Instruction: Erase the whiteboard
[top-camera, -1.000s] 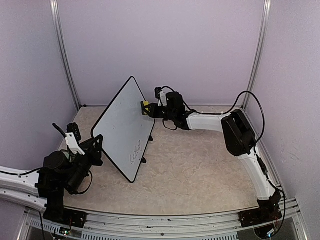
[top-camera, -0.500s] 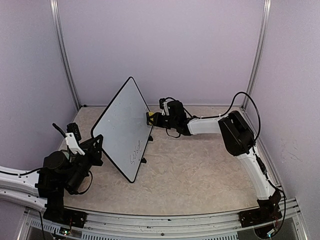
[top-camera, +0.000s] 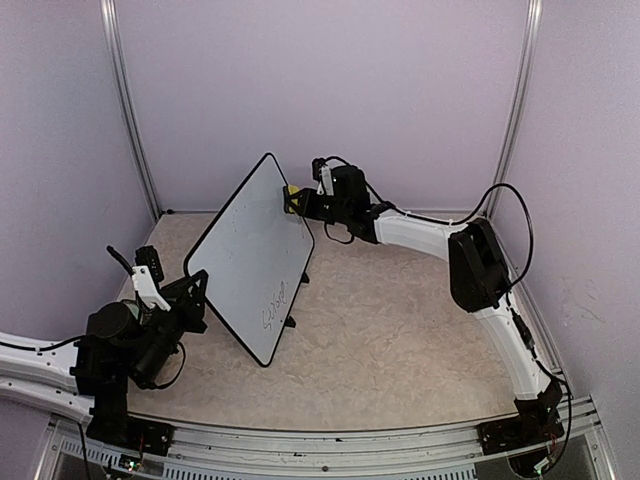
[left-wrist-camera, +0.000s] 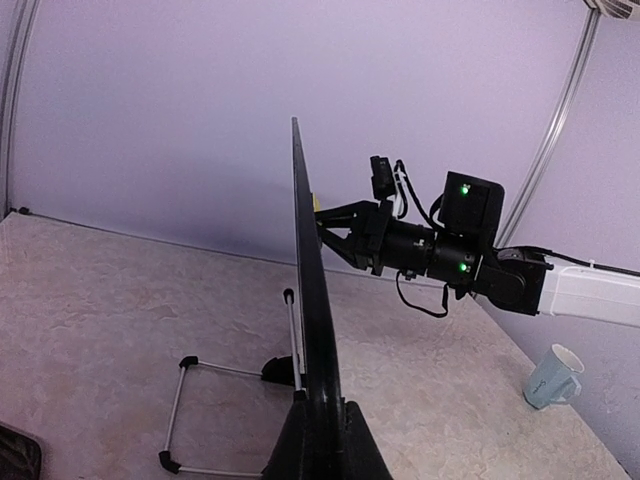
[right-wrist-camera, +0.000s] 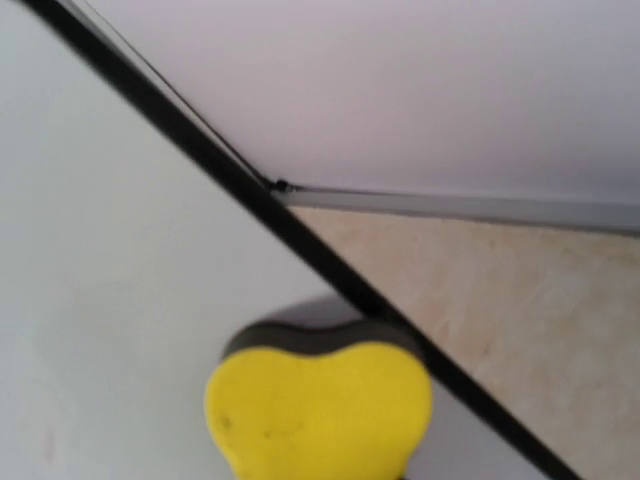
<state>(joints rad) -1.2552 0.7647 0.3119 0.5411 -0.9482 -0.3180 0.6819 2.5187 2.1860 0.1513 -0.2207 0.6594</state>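
The whiteboard (top-camera: 248, 262) stands tilted on edge on the table, with dark handwriting (top-camera: 272, 304) near its lower right. My left gripper (top-camera: 194, 292) is shut on its lower left edge. In the left wrist view the board (left-wrist-camera: 310, 300) shows edge-on, with my fingers (left-wrist-camera: 372, 452) clamped on either side of it. My right gripper (top-camera: 297, 201) is shut on a yellow heart-shaped eraser (top-camera: 291, 193) and presses it against the board's upper right corner. In the right wrist view the eraser (right-wrist-camera: 320, 410) lies on the white surface (right-wrist-camera: 120, 250), beside the black frame (right-wrist-camera: 300, 240). The right fingers are hidden there.
The board's small black feet (top-camera: 289, 321) rest on the beige table. A wire stand (left-wrist-camera: 175, 412) lies behind the board in the left wrist view. A pale cup (left-wrist-camera: 553, 375) stands at the right by the wall. Purple walls with metal posts (top-camera: 130, 110) enclose the table.
My right gripper slid the eraser down the board's right edge, then up to the upper right corner. The left arm and the board have barely moved.
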